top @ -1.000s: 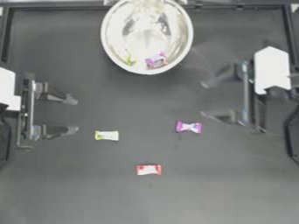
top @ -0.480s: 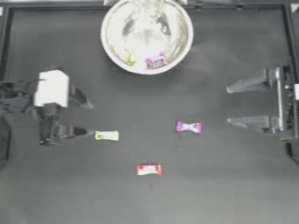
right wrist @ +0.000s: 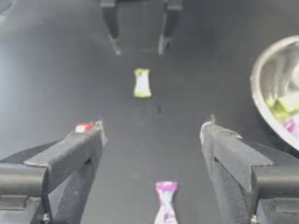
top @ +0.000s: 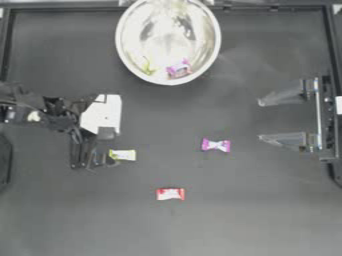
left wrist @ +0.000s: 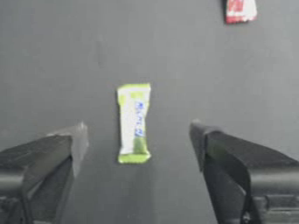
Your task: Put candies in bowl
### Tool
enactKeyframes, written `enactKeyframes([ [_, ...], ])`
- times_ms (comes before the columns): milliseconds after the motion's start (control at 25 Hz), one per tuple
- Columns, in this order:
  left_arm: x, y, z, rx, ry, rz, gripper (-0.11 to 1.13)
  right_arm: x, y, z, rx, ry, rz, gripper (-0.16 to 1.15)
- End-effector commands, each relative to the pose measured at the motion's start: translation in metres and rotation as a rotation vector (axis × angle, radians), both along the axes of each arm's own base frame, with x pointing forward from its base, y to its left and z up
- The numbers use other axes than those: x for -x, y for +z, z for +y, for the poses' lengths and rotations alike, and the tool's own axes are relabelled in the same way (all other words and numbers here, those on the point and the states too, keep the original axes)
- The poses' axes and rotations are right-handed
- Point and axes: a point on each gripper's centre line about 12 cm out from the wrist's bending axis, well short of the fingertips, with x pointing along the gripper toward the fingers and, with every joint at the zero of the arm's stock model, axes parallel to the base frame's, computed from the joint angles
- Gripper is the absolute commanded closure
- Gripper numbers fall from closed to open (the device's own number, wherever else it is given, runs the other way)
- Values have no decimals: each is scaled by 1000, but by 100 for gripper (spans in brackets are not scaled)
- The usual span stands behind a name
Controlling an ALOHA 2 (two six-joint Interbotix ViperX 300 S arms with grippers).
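Inside the shiny metal bowl at the back lie a pink-purple candy and a yellow-green one. Three candies rest on the table: yellow-green, pink-purple and red. My left gripper hangs open just left of the yellow-green candy, which shows between its spread jaws in the left wrist view without touching them. My right gripper is open and empty at the right edge, drawn back, with the pink-purple candy to the left of it.
The bowl's rim shows at the side of the right wrist view. The red candy lies beyond the left gripper. Dark rails frame the table edges.
The left arm has swung in from the left edge and moved right, up to the yellow-green candy. The right arm drew back to the right edge and now holds still.
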Motion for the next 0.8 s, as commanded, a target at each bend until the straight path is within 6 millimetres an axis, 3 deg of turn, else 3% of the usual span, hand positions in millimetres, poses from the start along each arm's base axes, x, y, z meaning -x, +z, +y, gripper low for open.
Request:
enactKeyframes([
  [40, -9, 4, -2, -1, -9, 0, 1, -2, 6, -1, 3, -3, -24, 2],
  [800, -38, -31, -8, -50, -21, 201, 1, -2, 4, -1, 7, -8, -43, 2],
])
